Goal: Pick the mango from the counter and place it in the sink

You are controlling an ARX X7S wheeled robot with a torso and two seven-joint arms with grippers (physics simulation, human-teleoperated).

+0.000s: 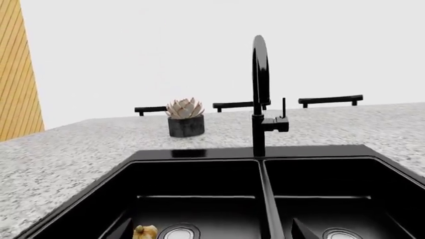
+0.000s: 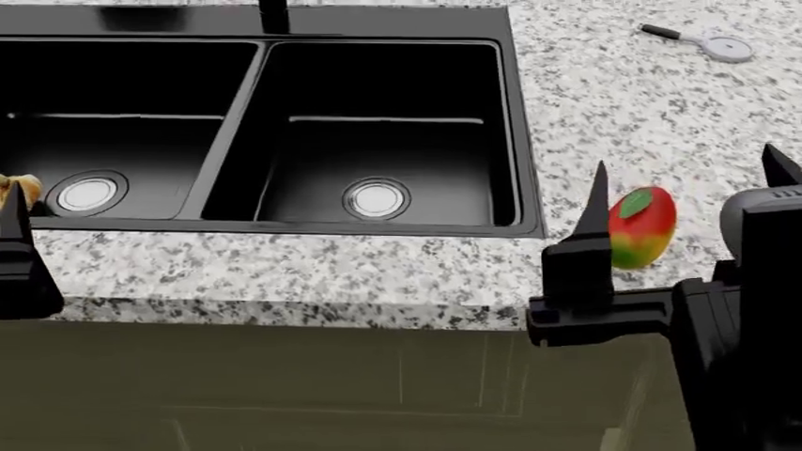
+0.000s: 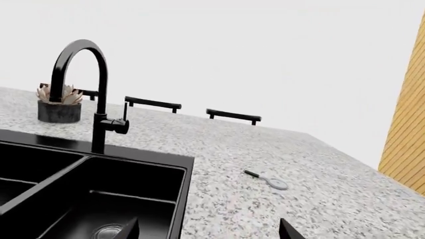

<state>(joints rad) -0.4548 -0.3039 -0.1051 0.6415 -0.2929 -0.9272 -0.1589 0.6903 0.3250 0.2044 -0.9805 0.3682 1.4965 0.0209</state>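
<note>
The mango (image 2: 641, 227), red fading to yellow-green with a green leaf, lies on the speckled counter (image 2: 314, 268) to the right of the black double sink (image 2: 527, 141). My right gripper (image 2: 686, 167) is open and empty at the counter's front edge. In the head view the mango shows between its two fingers, close to the inner one (image 2: 589, 244). The right wrist view shows the open gripper (image 3: 209, 231) over the sink's right rim (image 3: 180, 199), and the mango is out of that view. My left gripper (image 1: 211, 235) is open and empty in front of the left basin.
A lumpy yellow-tan thing (image 2: 19, 188) lies in the left basin beside its drain (image 1: 179, 232). The black faucet (image 1: 259, 94) stands behind the basins. A potted succulent (image 1: 185, 117) stands at the back. A small round-headed tool (image 2: 715, 42) lies far right on the counter.
</note>
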